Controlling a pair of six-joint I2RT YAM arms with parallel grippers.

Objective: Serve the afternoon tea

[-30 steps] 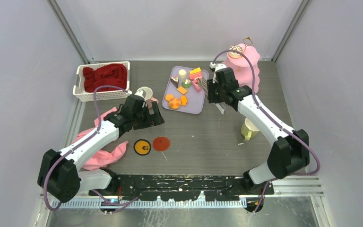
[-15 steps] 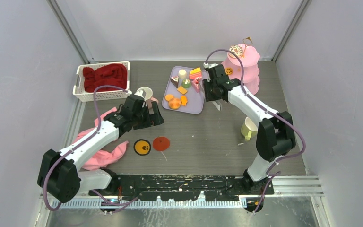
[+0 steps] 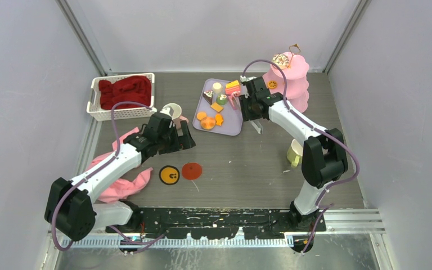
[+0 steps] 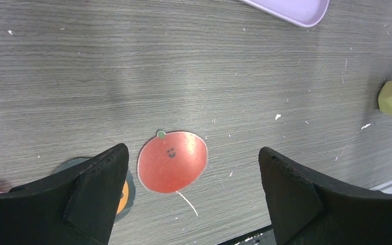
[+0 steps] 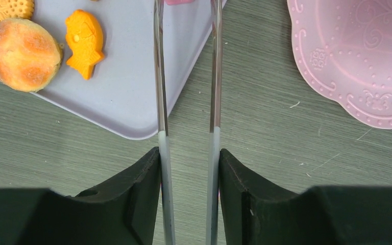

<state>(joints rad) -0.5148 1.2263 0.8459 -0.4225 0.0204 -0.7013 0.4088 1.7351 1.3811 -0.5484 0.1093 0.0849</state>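
Nearest the arm bases, and on the near side of the tray (image 3: pixel 229 127), a red apple mat (image 4: pixel 172 161) and an orange mat (image 3: pixel 170 175) lie flat on the desk (image 3: pixel 242 169). A pink cloth (image 3: pixel 125 181) is bunched to their left. The left pincer (image 3: pixel 183 140) hovers above the mats, spread wide and empty.

Near the desk's right side stands a yellow mug (image 3: pixel 296 153), and a cream mug (image 3: pixel 171 111) stands just left of the tray. Both look stiff and light. They are probably best taken by the rim or handle.

The right pincer (image 5: pixel 189 153) is clamped on long metal tweezers (image 5: pixel 159 76), whose two blades stand apart over the tray's right edge. Their tips run out of the wrist view.

The toy treats (image 3: pixel 216 107) lie on the tray, among them a bun (image 5: pixel 23 55) and a fish cake (image 5: pixel 84 43). They seem small, light and hard, and likely slippery against smooth metal. I would pinch each across its narrow middle, gently, so it does not squirt out.

Just right of the tray rises a pink tiered stand (image 3: pixel 292 84), which already carries a few pieces. Well to the tray's left is a white basket (image 3: pixel 97 93) with red cloth in it.
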